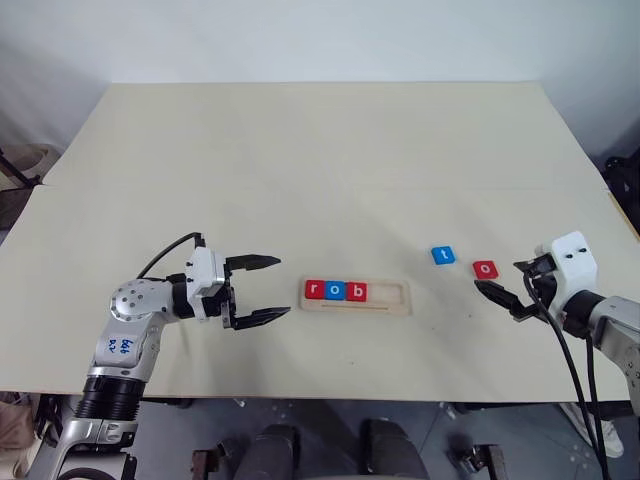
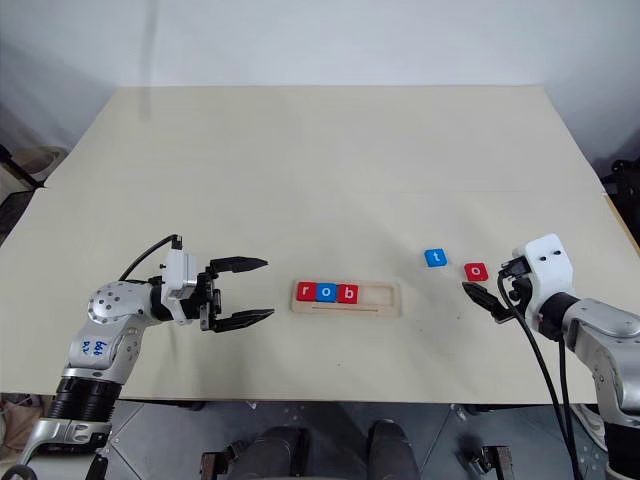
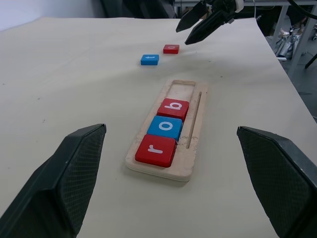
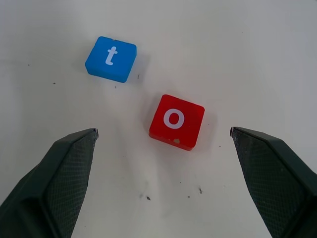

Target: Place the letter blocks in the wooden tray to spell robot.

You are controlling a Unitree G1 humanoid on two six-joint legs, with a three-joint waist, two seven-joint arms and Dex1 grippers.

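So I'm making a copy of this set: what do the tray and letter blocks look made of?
The wooden tray looks like pale unfinished wood: matte, with rough, chipped edges. The letter blocks, such as the red o, have smooth, evenly coloured faces, rounded corners and white letters; a chip shows a lighter core, possibly painted wood.

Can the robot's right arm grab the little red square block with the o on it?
Probably yes. The red o block lies flat on the table just ahead of the open right gripper, and the blue t block sits clear of it.

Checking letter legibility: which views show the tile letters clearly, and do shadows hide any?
Right wrist view: white letters on the blue t tile and red o tile are crisp, shadows faint. Left wrist view: r, o, b in the pale wooden tray read clearly.
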